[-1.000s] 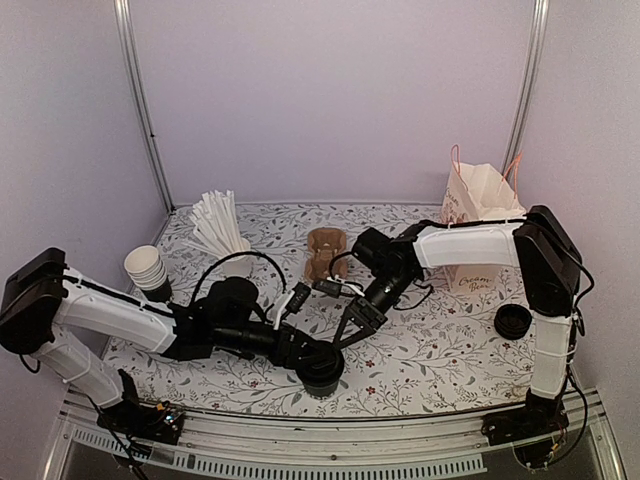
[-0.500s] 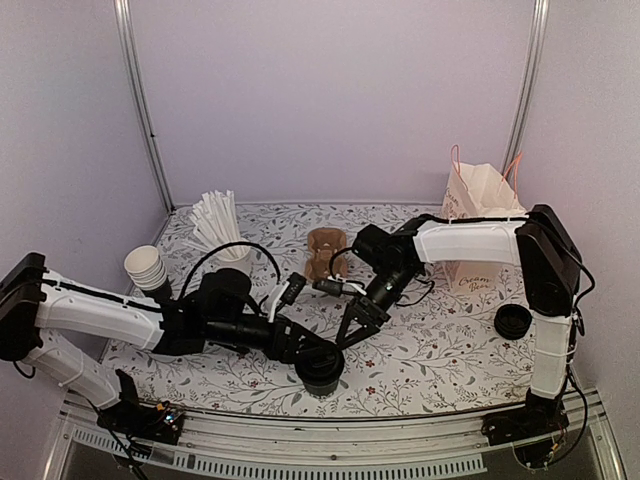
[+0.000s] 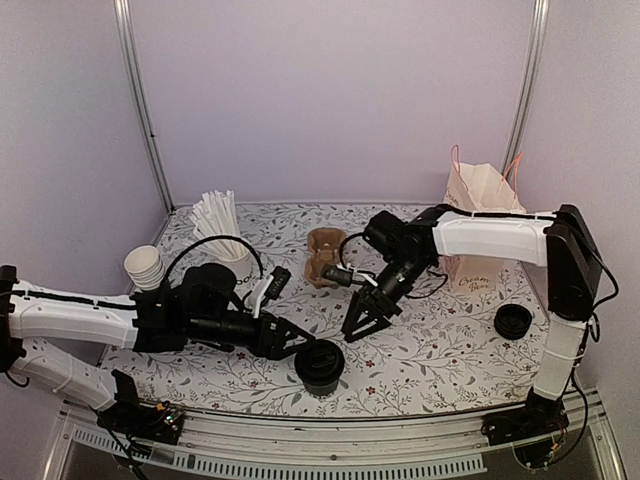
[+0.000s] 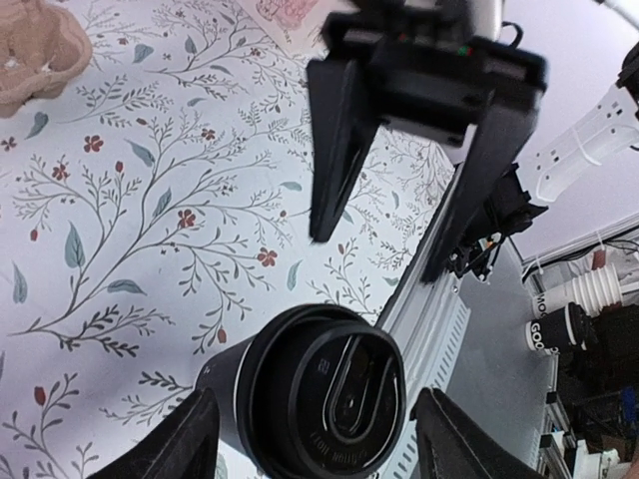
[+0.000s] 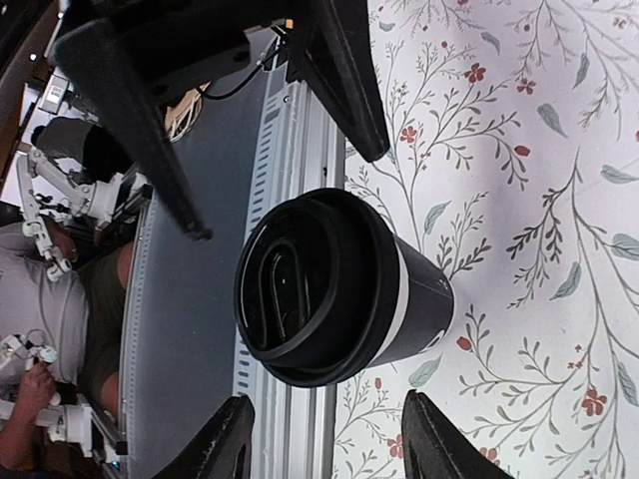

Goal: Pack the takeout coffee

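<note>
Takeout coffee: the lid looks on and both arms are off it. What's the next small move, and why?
Probably lower the right gripper so its open fingers straddle the takeout coffee, then close. The cup stands capped and free, the left gripper is open beside it, and the paper bag is on the right arm's side.

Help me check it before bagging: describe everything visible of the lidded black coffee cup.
The takeout coffee is a small black paper-looking cup capped with a round black plastic lid with raised rim and oblong sip tab. A pale band shows under the lid. It stands upright on the floral tablecloth near the front edge. The left gripper and right gripper, both open, sit close; neither visibly touches it.
</note>
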Robot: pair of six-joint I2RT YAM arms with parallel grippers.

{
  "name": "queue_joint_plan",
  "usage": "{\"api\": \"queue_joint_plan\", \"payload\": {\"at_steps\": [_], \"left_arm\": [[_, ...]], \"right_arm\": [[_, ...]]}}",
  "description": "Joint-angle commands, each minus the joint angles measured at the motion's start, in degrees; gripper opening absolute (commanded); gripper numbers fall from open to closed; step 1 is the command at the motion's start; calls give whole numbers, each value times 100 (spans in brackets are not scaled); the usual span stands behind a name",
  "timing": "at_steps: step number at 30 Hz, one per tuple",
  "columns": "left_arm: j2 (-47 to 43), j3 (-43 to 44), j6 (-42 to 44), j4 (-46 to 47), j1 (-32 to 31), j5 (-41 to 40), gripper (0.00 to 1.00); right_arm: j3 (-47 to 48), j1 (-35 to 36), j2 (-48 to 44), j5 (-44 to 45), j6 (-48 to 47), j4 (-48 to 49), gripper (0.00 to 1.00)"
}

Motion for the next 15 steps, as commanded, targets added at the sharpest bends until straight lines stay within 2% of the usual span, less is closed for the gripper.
{"api": "queue_joint_plan", "payload": {"at_steps": [1, 3, 4, 6, 15], "left_arm": [[-291, -284, -376, -372, -179, -142, 68], [-328, -335, -526, -282, -303, -151, 69], [-256, -278, -685, -322, -418, -218, 69], [-125, -253, -859, -331, -470, -242, 69], [372, -134, -808, -153, -487, -235, 67]], "right_arm": [[-322, -27, -896, 514, -141, 512, 55], [-478, 120, -1210, 835, -468, 650, 62], [-692, 499, -1578, 1623, -939, 917, 68], [-809, 748, -1757, 2042, -1253, 1111, 74], [-609, 1068, -1186, 2100, -1496, 1343, 76]]}}
